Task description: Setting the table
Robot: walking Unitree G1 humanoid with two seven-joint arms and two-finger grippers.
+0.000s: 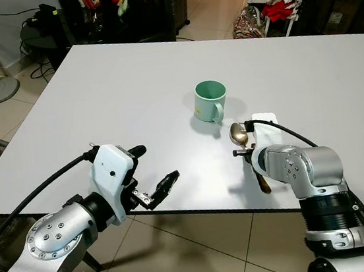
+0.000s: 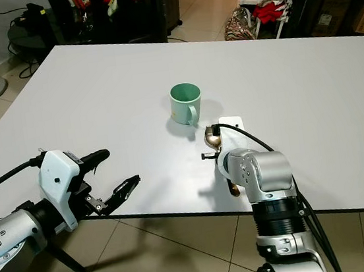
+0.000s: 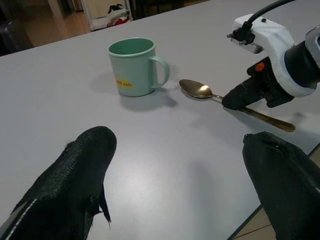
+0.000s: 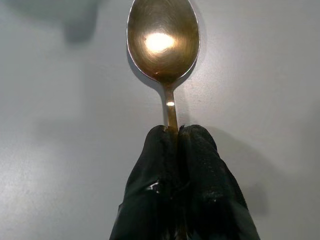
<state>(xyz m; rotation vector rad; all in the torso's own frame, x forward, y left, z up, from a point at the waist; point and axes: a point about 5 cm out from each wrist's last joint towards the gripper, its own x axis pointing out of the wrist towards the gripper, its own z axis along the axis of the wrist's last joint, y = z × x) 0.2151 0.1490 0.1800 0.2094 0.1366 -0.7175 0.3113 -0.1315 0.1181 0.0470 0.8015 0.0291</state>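
Spoon [image 4: 163, 45] lies bowl-up on the white table [image 1: 97, 93], just beside the green mug [image 1: 209, 101] on the side nearer the robot, its bowl pointing toward the mug and its gold handle running back toward the table's near edge. The right pincer [image 4: 172, 137] has its two black fingers pressed together around the thin neck of the handle, just behind the bowl, so it has hold of the spoon low against the tabletop. The left pincer [image 1: 153, 179] hovers at the near edge of the table, well apart from the mug, fingers spread wide and holding nothing.

The grip looks risky: the neck is narrow and smooth, and the pads meet on it at a single spot, so the spoon could swivel or slip out when lifted or dragged. The bowl sits close to the mug's handle, so a forward push may knock the mug or slide it. The handle's tail reaches near the table edge, where a release could let the spoon tip off to the floor
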